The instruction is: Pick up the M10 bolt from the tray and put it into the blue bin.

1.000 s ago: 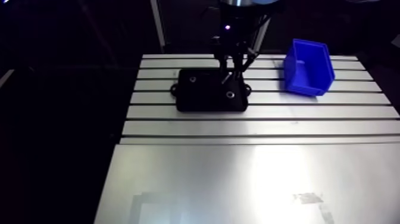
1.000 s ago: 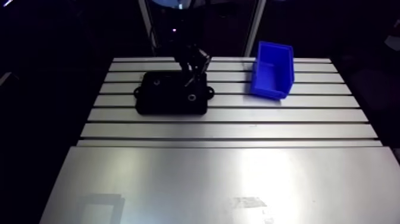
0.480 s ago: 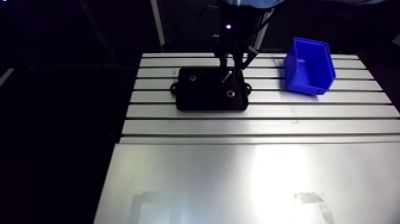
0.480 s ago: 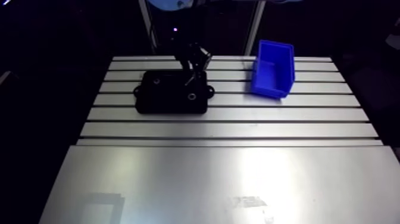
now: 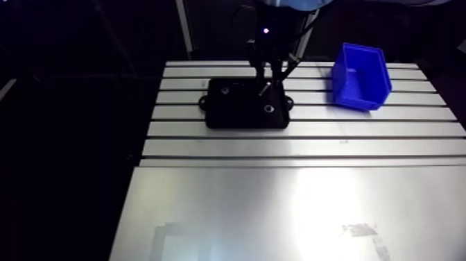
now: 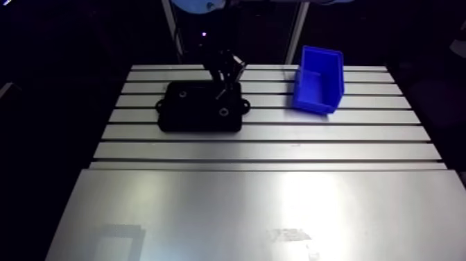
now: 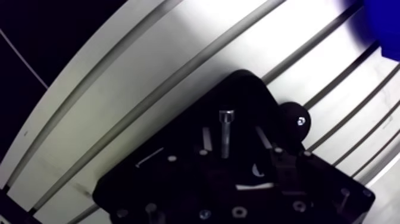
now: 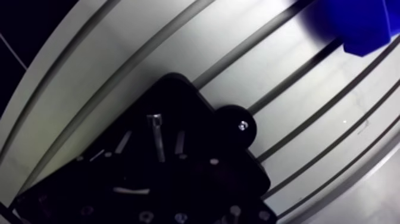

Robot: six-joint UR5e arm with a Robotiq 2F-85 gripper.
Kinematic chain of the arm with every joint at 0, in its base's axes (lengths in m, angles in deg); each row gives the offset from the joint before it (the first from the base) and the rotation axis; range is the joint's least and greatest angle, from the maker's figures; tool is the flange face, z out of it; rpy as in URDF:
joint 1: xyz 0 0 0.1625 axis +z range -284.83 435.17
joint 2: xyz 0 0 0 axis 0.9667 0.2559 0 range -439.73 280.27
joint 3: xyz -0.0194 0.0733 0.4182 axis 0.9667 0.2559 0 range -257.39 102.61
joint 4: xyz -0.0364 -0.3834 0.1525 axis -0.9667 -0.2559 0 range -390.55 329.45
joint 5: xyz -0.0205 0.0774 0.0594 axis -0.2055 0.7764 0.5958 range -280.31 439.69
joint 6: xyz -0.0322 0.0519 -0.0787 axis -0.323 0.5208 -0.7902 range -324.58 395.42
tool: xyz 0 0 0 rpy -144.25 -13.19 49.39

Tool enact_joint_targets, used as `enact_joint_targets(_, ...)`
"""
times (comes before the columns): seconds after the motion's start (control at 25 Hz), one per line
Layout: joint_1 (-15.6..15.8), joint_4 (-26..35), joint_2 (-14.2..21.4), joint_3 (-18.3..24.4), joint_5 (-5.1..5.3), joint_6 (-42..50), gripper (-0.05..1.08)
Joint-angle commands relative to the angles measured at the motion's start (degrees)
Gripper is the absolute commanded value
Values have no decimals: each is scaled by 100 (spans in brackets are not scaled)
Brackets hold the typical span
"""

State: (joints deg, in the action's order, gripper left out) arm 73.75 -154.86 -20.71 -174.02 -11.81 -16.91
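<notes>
Just between the spread fingers [image 5: 279, 73], M10 bolt [image 7: 225, 130], lying on black tray [image 7: 178, 179]

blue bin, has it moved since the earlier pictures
No. The blue bin sits on the same slots of the table, same gap to the black tray; only the camera shifted slightly.

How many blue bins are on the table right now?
1: the bin stands on the table near its far edge, apart from the tray. No other shows, though the dark surroundings could hide one.
</notes>
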Motion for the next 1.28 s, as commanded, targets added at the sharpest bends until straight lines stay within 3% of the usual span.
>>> enact_joint_targets(0.04,2,-1,-10,-27,5,0,55)
enact_joint_targets(1.28,-7,-10,-115,-80,-12,-9,57)
